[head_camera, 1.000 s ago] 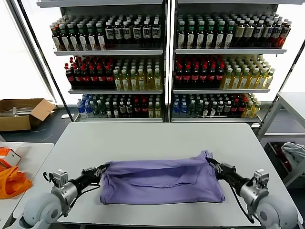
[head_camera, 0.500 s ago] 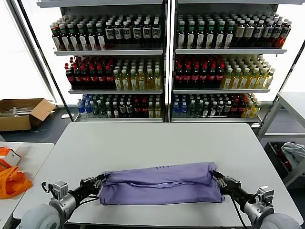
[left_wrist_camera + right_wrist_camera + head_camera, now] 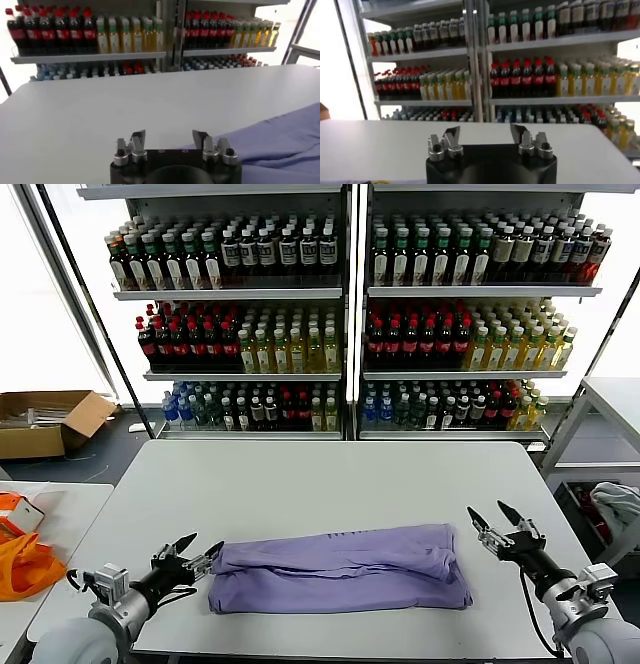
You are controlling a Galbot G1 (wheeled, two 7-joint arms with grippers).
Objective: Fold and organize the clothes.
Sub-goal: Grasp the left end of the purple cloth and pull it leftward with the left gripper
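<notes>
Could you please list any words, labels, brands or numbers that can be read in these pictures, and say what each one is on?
No text can be read anywhere in these views.
Bottle labels on the shelves: too small to read.
Dark marking on the folded purple T-shirt, near its far edge: too small to make out.
Cardboard box on the floor: no legible print.
</notes>
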